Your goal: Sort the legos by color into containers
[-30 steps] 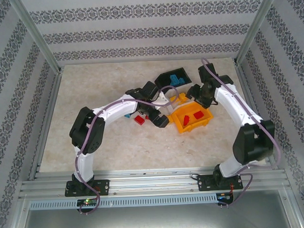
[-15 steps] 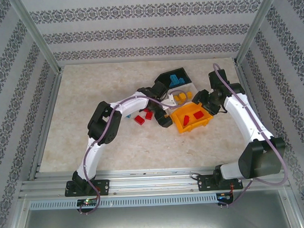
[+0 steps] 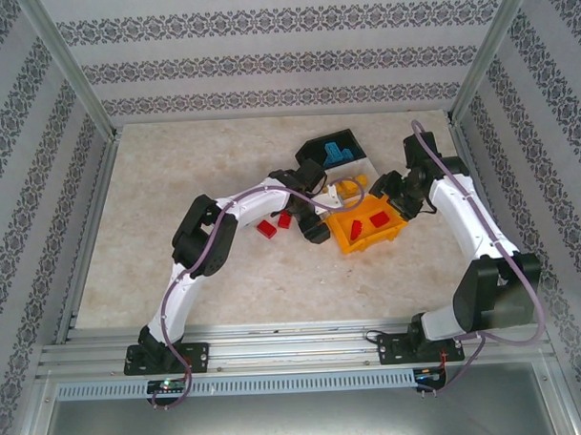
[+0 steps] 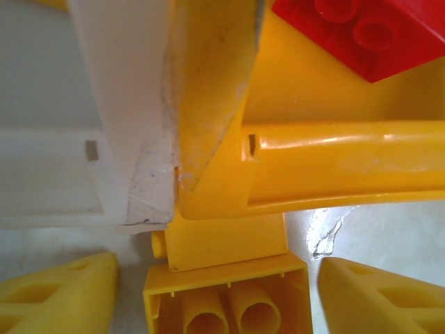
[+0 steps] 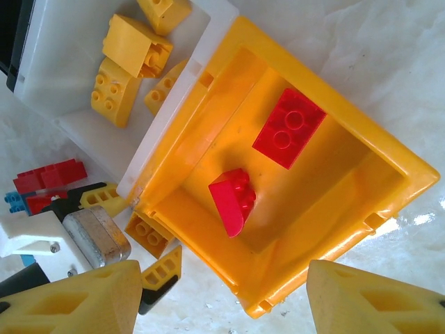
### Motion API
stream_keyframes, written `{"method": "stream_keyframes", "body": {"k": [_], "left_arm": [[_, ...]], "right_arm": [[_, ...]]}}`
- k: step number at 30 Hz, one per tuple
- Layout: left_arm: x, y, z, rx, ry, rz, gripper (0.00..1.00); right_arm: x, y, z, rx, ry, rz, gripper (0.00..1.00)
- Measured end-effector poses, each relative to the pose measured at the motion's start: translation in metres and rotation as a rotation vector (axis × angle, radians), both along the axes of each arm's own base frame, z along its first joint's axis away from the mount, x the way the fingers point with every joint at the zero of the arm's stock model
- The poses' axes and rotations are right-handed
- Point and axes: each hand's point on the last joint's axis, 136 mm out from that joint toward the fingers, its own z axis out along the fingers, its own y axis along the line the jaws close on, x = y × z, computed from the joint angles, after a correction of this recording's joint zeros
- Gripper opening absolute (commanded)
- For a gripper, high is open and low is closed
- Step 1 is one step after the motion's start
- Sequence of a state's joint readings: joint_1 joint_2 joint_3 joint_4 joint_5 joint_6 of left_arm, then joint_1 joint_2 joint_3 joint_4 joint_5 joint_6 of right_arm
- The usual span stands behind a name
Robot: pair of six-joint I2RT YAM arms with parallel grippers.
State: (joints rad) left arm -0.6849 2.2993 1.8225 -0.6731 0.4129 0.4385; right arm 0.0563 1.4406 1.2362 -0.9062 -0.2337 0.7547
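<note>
Your left gripper (image 4: 222,299) sits low where the white bin (image 5: 69,49) meets the orange bin (image 5: 348,160), fingers apart around a yellow brick (image 4: 226,278), not pinching it. Your right gripper (image 5: 222,299) hangs partly open over the orange bin's two red bricks (image 5: 288,129), toward the worktop's (image 3: 174,164) far right. Versus a second ago, the left arm (image 3: 242,202) is lower and further right and its fingers are narrower.

Left pincer (image 4: 217,278) parted, right pincer (image 5: 224,278) partly open, arms angled inward

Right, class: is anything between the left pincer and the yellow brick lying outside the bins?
Nothing visible: the yellow brick sits between the fingertips of the left pincer, beside the white bin and orange bin.
</note>
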Motion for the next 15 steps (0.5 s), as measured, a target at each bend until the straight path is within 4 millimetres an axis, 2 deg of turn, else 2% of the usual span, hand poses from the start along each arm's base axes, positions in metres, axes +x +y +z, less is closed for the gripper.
{"method": "stream_keyframes", "body": {"k": [4, 15], "left_arm": [[-0.0023, 0.0009, -0.0004, 0.008, 0.013, -0.001, 0.55], [-0.0093, 0.0053, 0.0010, 0.033, 0.052, 0.007, 0.47]], "right_arm": [[0.0007, 0.0000, 0.0003, 0.000, -0.003, 0.000, 0.64], [0.0056, 0.0011, -0.0013, 0.006, -0.027, 0.000, 0.64]]}}
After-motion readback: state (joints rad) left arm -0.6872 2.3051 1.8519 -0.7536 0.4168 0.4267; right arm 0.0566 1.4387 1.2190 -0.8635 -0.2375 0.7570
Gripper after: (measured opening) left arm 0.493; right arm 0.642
